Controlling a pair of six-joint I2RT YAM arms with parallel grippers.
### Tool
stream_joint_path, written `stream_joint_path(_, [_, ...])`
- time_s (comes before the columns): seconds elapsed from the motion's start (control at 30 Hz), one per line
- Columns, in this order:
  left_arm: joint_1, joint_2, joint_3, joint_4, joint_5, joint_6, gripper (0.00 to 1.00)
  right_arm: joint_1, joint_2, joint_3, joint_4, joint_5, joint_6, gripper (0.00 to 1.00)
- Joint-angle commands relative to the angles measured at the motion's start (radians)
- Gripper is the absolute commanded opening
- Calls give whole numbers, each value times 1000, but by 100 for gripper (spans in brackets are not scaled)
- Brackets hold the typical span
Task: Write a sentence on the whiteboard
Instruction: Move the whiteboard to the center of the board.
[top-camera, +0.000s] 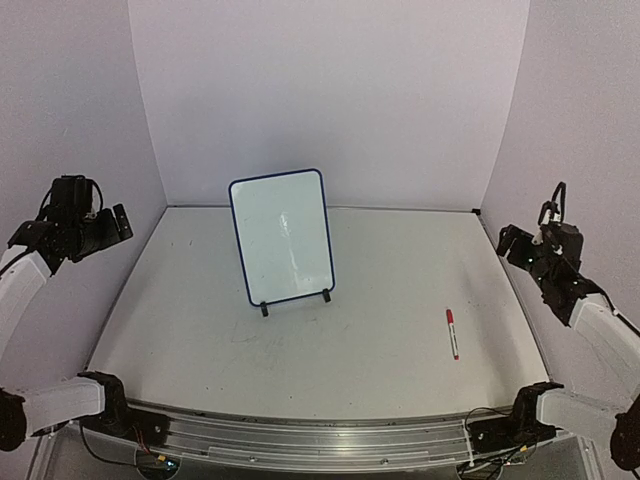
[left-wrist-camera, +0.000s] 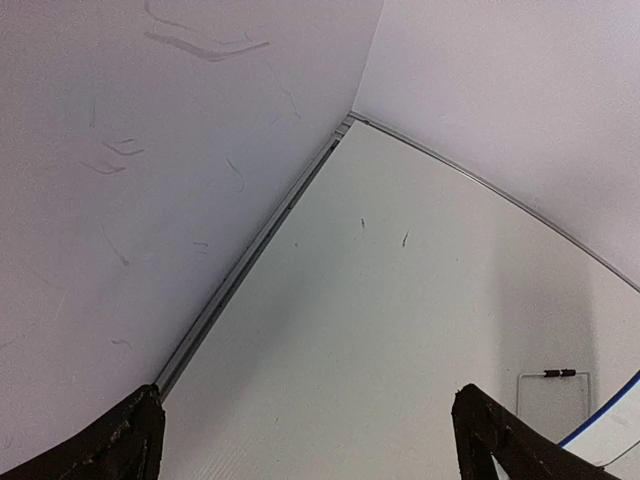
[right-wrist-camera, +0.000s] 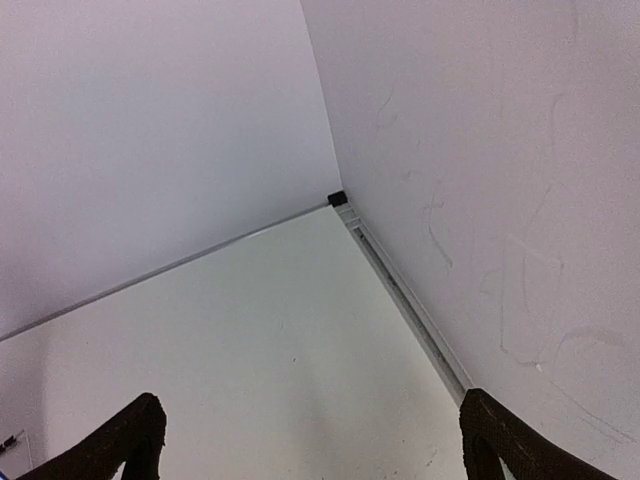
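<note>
whiteboard (top-camera: 282, 237) stands upright mid-table toward the back wall, face plain white | red-capped marker (top-camera: 452, 333) lies flat on table (top-camera: 380, 290), well right of board | left gripper (left-wrist-camera: 305, 445) released, empty, raised by left wall | right gripper (right-wrist-camera: 310, 440) released, empty, raised by right wall

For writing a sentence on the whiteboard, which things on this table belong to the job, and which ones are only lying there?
For the job:
- whiteboard, standing upright, blank
- red-capped marker, lying on the table to the board's right

Not for the job:
- no loose items visible
- only pen scribbles on the side wall
</note>
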Motion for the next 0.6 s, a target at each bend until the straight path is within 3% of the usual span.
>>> stream_joint_path(0.0, [5, 48, 128, -42, 48, 89, 99, 0, 25, 70, -72, -206, -22, 98])
stream_joint_path(0.17, [4, 89, 130, 15, 78, 151, 99, 53, 106, 131, -120, -357, -18, 98])
stream_joint_path(0.37, [5, 84, 19, 167, 185, 206, 99, 356, 272, 206, -137, -209, -24, 94])
stream_joint_path(0.57, [5, 57, -32, 174, 192, 204, 99, 578, 553, 308, -76, -154, -19, 87])
